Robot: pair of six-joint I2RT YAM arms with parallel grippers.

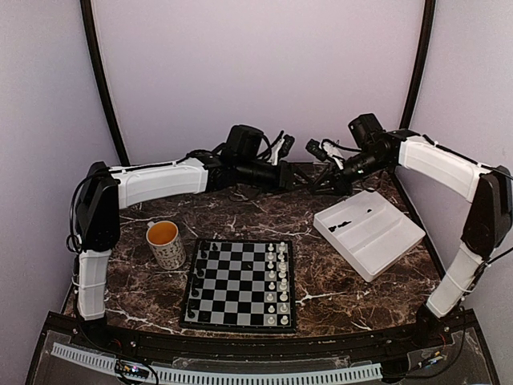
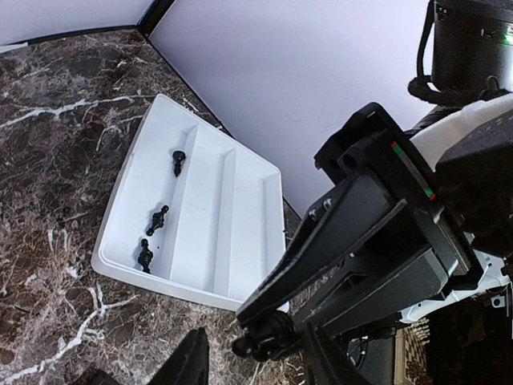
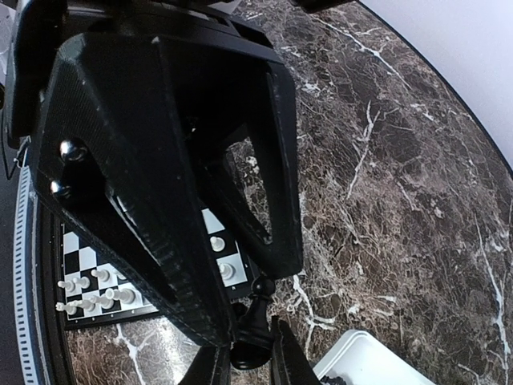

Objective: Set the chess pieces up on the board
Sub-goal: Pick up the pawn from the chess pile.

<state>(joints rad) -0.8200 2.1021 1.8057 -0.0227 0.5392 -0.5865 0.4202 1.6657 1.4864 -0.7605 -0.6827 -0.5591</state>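
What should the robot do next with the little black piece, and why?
Probably close the left tool on the black piece. The right tool grips it, and the left fingers stand open on either side.

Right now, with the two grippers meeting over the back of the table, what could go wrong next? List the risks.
1. The right gripper pinches a black chess piece at its tips, between the open fingers of the left gripper; releasing before the left closes would likely drop it onto the table.
2. The grippers are very close and could knock together.
3. The mug stands beside the board, at its left edge; a lowering arm might bump it.
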